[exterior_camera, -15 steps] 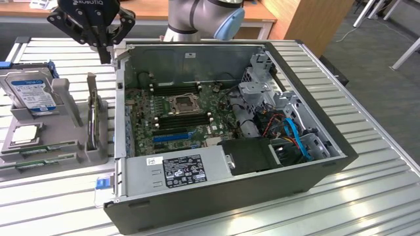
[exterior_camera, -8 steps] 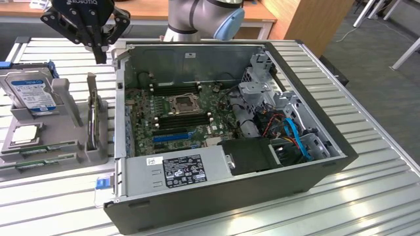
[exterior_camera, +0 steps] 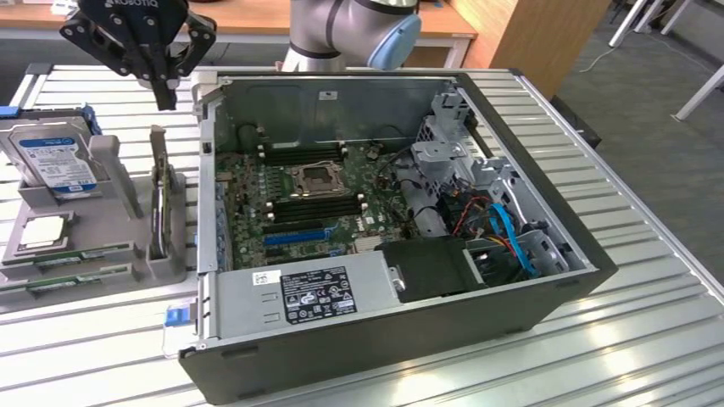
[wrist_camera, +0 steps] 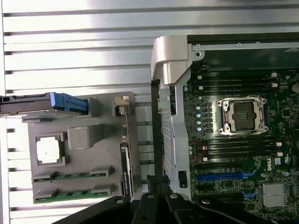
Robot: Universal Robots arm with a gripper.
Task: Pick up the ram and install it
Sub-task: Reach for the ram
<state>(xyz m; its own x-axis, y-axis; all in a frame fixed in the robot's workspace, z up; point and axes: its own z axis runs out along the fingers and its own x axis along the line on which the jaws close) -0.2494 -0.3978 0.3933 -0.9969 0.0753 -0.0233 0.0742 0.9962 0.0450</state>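
1. Two sticks are my concern: the first ram stick [exterior_camera: 59, 257] [wrist_camera: 72, 176] and the second ram stick [exterior_camera: 57, 285] [wrist_camera: 70, 192] stand on edge, side by side, in the grey holder [exterior_camera: 114, 254]. It sits on the slatted metal desk [exterior_camera: 633, 280], to the exterior view's left of the open computer case [exterior_camera: 374, 356]
2. My pincer [exterior_camera: 166, 95] [wrist_camera: 156, 184] is pressed together and I see nothing between its fingers. It hangs in the air above the desk, past the holder's far end and near the case's corner, well apart from both sticks
3. In the same holder I see a processor chip [wrist_camera: 49, 150] in a square recess beside the first ram stick. A hard drive [exterior_camera: 51, 157] stands on edge at the far end, and a dark expansion card [exterior_camera: 161, 199] stands on edge along the side nearest the case
4. Inside the case the motherboard [exterior_camera: 243, 212] lies flat, its processor socket [exterior_camera: 314, 178] [wrist_camera: 243, 114] set between banks of black memory slots [exterior_camera: 320, 208]
5. A grey power supply [exterior_camera: 311, 292] with a label sits at the near end of the case, with blue cables [exterior_camera: 515, 242] to the exterior view's right of it
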